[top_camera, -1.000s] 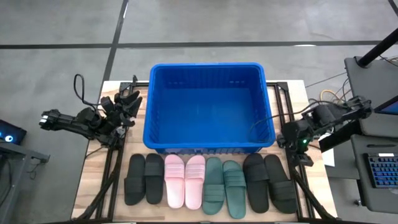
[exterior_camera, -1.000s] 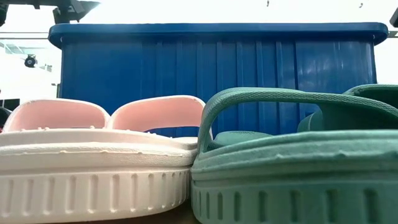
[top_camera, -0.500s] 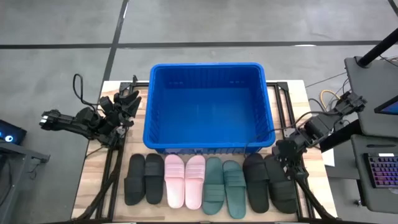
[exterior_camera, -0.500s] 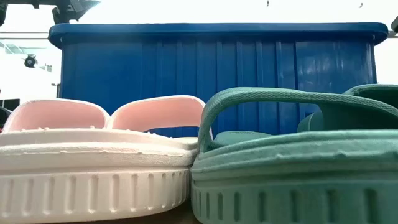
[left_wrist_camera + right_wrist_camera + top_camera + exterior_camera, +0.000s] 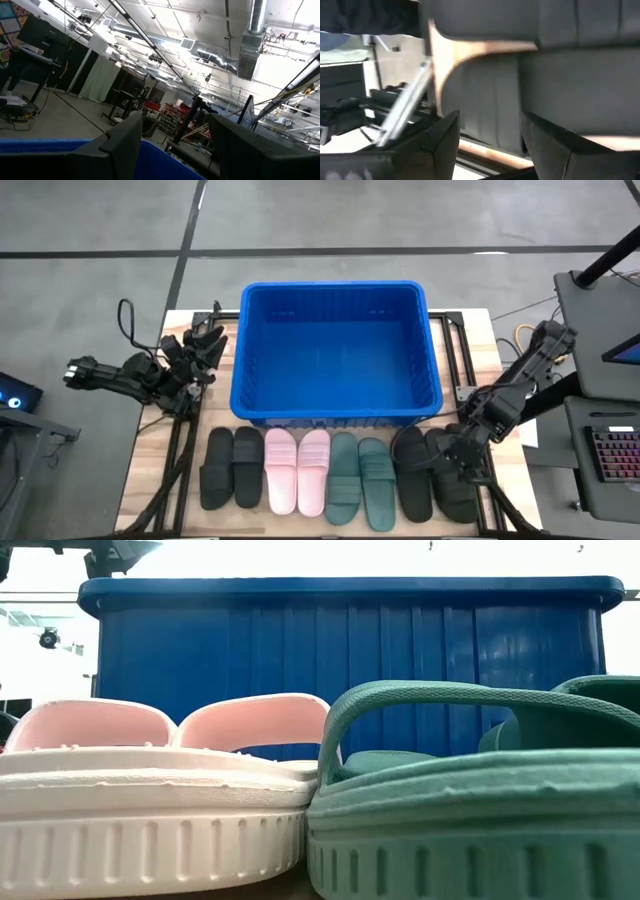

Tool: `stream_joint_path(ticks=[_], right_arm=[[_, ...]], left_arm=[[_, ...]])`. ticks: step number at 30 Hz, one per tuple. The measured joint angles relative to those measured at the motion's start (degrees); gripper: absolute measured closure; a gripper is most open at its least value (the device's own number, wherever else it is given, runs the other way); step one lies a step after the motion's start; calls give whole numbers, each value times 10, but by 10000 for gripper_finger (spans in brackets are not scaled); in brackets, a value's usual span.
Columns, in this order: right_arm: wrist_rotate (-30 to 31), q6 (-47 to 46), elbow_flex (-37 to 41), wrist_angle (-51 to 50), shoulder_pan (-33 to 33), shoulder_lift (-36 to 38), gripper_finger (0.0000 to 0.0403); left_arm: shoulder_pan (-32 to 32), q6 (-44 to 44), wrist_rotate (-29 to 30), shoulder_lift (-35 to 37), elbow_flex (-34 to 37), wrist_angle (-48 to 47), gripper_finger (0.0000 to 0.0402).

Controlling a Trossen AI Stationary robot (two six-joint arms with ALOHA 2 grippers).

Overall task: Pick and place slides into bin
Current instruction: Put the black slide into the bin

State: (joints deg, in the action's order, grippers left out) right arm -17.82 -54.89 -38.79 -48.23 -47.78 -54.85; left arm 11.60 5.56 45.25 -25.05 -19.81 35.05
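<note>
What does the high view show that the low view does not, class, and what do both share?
Only the high view shows both arms, the two black pairs and the bin's empty inside. The left gripper waits beside the bin; the right gripper, fingers open, is over the right black pair. Only the low view shows the soles' ribbed edges and the bin's outer wall. Both show the blue bin, pink slides and green slides.

Eight slides (image 5: 338, 470) lie in a row on the table (image 5: 150, 470), in front of the bin (image 5: 337, 415).
The bin sits at the table's middle, toward the back. The left hand (image 5: 212, 343) rests beside the bin's left wall; the right hand (image 5: 447, 457) hangs over the rightmost pair.
</note>
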Motion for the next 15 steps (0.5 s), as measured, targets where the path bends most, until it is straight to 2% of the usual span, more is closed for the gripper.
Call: stream_joint_path(ticks=[15], right_arm=[[-1,-30,82,95,-10,-5,202]], left_arm=[[0,0,0,0,0,0,185]])
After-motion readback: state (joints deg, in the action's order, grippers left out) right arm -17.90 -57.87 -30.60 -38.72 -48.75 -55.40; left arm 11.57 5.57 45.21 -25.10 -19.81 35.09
